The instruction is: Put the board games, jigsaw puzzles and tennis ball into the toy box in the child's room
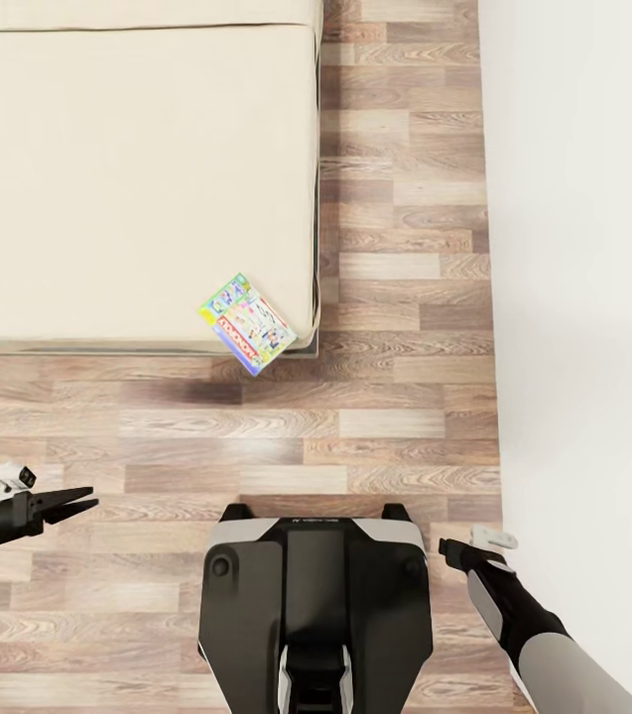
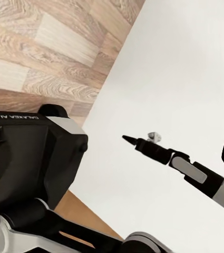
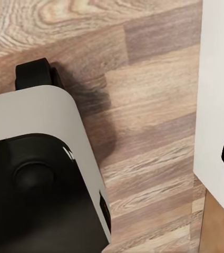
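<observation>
The robot stands on the wood-plank floor [image 1: 395, 416] facing the bed [image 1: 107, 188], both arms held low and wide at its sides, apparently to keep clear during the approach. One board game [image 1: 247, 323], a flat box with a yellow, green and red-orange printed cover, lies askew at the bed's near right corner, one corner overhanging the edge. The left gripper [image 1: 85, 504] shows its fingers parted and empty; whether the right gripper [image 1: 446, 546] is open cannot be told. A white wall [image 1: 583, 248] runs along the right.
</observation>
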Robot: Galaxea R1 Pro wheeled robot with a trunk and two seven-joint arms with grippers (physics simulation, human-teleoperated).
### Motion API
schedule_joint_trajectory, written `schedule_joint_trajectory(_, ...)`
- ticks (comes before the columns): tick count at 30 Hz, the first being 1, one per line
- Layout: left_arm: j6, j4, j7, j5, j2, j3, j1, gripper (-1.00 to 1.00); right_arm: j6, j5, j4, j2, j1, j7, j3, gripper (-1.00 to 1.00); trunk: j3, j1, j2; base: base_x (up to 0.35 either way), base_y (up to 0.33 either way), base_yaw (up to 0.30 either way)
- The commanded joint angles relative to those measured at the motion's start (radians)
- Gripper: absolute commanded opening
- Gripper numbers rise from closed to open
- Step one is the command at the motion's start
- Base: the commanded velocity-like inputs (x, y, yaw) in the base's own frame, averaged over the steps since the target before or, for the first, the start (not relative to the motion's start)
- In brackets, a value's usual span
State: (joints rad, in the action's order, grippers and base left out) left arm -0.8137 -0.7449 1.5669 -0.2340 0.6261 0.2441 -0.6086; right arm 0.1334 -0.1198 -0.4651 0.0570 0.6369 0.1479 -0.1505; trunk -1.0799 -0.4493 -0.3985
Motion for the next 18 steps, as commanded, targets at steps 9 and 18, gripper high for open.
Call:
schedule_joint_trajectory(9, 0.007, 0.019, 0.004, -0.001, -0.002, 0.001, 0.004, 1.00, 0.005, -0.011, -0.001, -0.002, 0.000, 0.004, 0.008, 1.00, 0.014, -0.001, -0.001, 0.000, 0.000, 0.000)
schedule_joint_trajectory(18, 0.034, 0.022, 0.004, 0.001, -0.036, 0.011, 0.004, 1.00, 0.003, -0.011, 0.000, -0.006, 0.000, 0.004, 0.008, 1.00, 0.029, -0.001, -0.001, -0.001, 0.000, 0.000)
